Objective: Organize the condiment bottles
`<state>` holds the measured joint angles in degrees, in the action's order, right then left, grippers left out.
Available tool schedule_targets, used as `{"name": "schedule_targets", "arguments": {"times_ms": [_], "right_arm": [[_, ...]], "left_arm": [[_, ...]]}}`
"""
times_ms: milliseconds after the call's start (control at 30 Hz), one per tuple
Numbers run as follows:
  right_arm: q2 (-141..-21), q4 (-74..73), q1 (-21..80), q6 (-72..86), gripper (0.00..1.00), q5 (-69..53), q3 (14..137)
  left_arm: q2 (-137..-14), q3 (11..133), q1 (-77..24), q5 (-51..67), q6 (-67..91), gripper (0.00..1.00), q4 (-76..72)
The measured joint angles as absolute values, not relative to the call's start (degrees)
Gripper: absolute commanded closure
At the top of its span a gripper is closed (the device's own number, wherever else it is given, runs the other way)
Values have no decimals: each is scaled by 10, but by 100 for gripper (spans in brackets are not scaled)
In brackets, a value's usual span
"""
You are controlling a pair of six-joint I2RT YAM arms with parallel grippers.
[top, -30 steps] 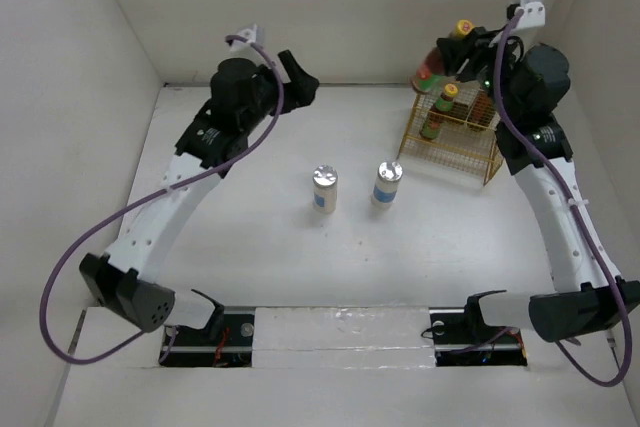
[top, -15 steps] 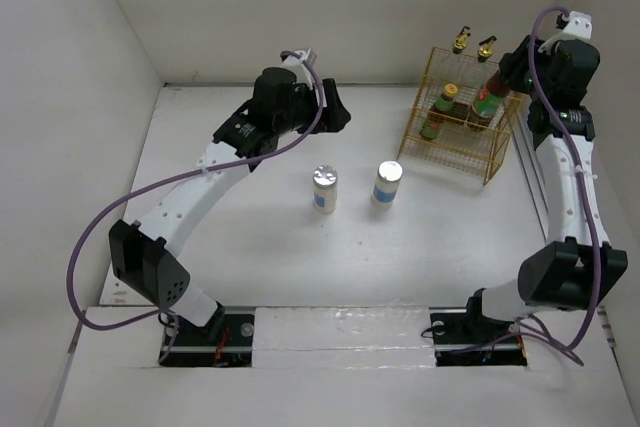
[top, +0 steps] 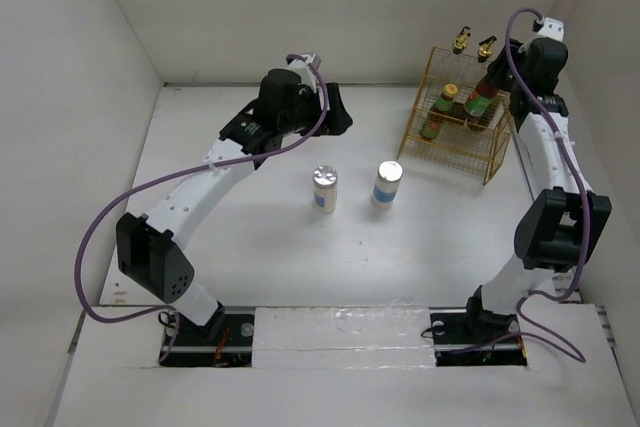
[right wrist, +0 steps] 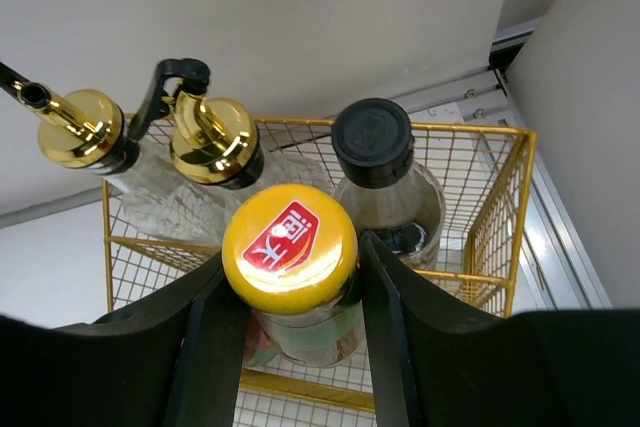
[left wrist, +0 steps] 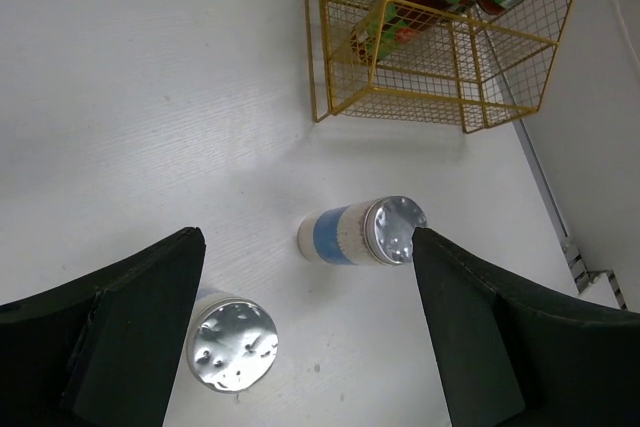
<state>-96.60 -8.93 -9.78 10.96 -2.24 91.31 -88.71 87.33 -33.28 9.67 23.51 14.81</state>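
Top external: R arm stretches to far-right corner, right gripper at upper right part of the yellow wire rack. Its fingers are clamped on a green-label sauce bottle, which stands upright w/ its base inside the rack outline; can't tell if the base rests on a shelf. Second sauce bottle sits upright in the rack, just left of the held one, yellow-green cap up. Two gold-spout bottles stand side by side at the rack's rear edge, near the back wall.

Right wrist: both fingers hug the sides of the yellow-capped bottle, cap centred between them, red sticker on top. Black-cap bottle stands just behind it, inside the rack, close to the right rim. Gold-spout pair behind-left, touching or nearly so.

L arm arches over mid-table. Left gripper hangs above the table, spread wide, nothing between the fingers.

Left wrist: looks down between the parted fingers at two shakers. Near shaker seen lid-on, silver top; far shaker shows blue label + silver lid. Both upright on bare table, apart from each other, well apart from the rack. Per top view they stand side by side mid-table, left of rack.
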Motion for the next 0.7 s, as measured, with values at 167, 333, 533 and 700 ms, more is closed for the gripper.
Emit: {"name": "schedule_targets", "arguments": {"times_ms": [167,333,533,700], "right_arm": [[-970,-63,-76,99,93,3,911],[-970,-26,-48,90,91,20,879],[-975,-25,-33,75,88,41,818],[-978,-25,-33,73,83,65,801]], "left_arm": [[-900,873,-333,96,234,19,148],[-906,873,-333,96,234,19,153],[-906,873,-333,95,234,19,153],[-907,873,-333,97,234,19,154]]}}
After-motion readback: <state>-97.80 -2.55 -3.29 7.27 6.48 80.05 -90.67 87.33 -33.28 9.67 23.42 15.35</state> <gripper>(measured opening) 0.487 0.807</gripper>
